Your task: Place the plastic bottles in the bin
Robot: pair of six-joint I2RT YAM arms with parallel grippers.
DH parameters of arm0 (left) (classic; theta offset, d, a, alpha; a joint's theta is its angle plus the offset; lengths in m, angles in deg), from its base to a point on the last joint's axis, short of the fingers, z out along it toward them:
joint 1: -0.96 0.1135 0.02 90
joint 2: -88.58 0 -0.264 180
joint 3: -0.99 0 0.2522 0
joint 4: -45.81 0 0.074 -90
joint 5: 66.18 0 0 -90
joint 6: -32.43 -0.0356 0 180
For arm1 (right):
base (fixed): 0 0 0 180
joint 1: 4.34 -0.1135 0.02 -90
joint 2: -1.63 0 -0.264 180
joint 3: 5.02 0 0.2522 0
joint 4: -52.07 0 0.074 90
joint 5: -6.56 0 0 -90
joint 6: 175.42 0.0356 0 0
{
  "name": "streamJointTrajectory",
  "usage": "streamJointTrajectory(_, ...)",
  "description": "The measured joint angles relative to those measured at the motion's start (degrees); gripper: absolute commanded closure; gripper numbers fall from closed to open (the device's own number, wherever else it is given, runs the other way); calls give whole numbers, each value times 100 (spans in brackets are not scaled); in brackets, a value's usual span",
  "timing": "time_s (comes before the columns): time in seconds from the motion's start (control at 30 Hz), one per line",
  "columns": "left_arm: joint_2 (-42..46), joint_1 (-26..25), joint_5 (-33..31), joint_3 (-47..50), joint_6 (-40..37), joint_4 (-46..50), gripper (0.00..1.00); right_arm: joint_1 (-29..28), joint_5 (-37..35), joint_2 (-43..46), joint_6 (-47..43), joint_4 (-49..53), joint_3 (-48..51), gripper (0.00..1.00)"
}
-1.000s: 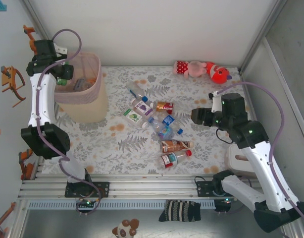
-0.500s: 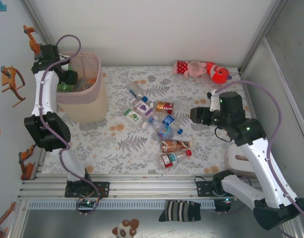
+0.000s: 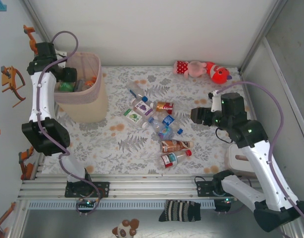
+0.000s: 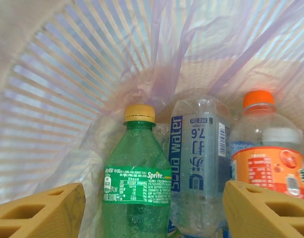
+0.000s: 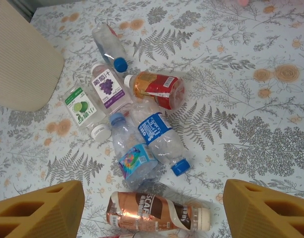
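The left jaws stand open inside the bin point(image 3: 87, 106), their tan pads point(image 4: 38, 213) wide apart and touching nothing. Just beyond them, three bottles lie side by side against the bin's liner: a green Sprite bottle point(image 4: 137, 183), a clear soda-water bottle point(image 4: 196, 163) and an orange-capped bottle point(image 4: 268, 163). The right jaws are also open and empty, hanging above the fern-printed surface point(image 5: 251, 99). Below them, bottles lie in a loose cluster. It includes a brown coffee bottle point(image 5: 152, 212), a blue-labelled bottle point(image 5: 162, 141), a red-labelled bottle point(image 5: 157, 89), a grape-labelled bottle point(image 5: 107, 87) and a lime-labelled bottle point(image 5: 82, 106). A plush toy point(image 3: 201, 69) lies at the far edge.
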Motion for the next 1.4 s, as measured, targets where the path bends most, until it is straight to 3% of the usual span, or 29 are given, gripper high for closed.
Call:
streamJointTrajectory(0.43,1672,0,1250,1110,516,-610,25,0,-114,114,1263,190,439,26)
streamJointTrajectory(0.67,2736,0,2647,2347,955,-1368,24,0,-417,120,2922,608,815,29)
streamJointTrajectory(0.97,4301,-61,4236,4548,1438,-2929,24,-92,-251,503,5324,616,2415,34)
streamJointTrajectory(1.23,4924,-632,4725,5796,1335,-4118,24,-452,-166,822,6736,413,3335,37)
streamJointTrajectory(1.4,5252,-691,4861,6470,1620,-5086,24,-833,-90,675,7394,-127,3733,38)
